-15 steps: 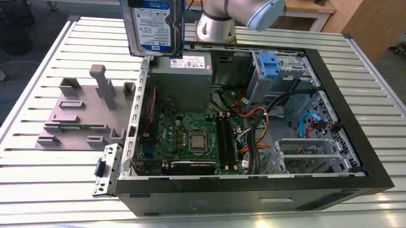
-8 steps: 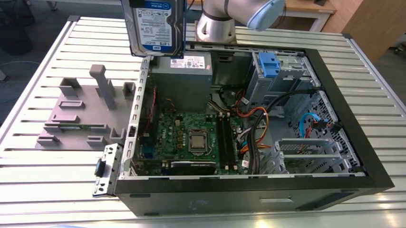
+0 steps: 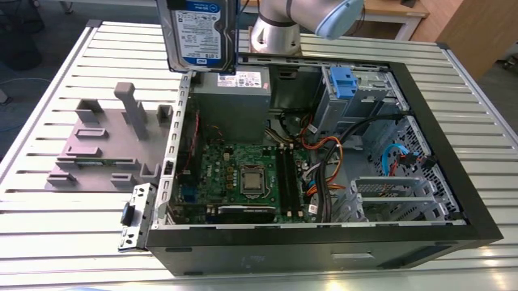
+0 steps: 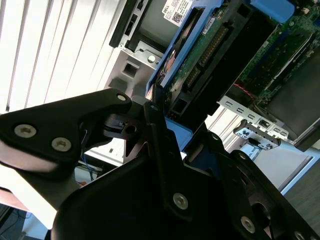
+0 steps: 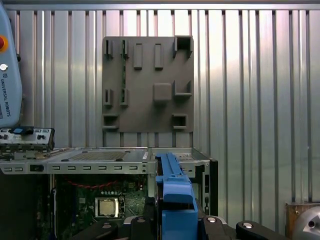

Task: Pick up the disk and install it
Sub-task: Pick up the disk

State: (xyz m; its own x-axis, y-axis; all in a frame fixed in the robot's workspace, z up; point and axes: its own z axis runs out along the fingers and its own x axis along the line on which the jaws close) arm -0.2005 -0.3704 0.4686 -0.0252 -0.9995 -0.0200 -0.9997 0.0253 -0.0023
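Wrist views: end effector (image 5: 175, 225) (closed) around disk (image 4: 197, 57)

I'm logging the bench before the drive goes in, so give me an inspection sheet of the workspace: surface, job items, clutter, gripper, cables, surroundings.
Surface: slatted metal table, carrying an open computer case.
Job's things: disk held upright in the air at the case's far edge.
Clutter: grey stand with upright posts, beside the case on the exterior view's left.
Gripper: gripper shut on the disk's blue bracket.
Cables: loose wires inside the case, beside the circuit board.
Surroundings: wooden furniture beyond the table.
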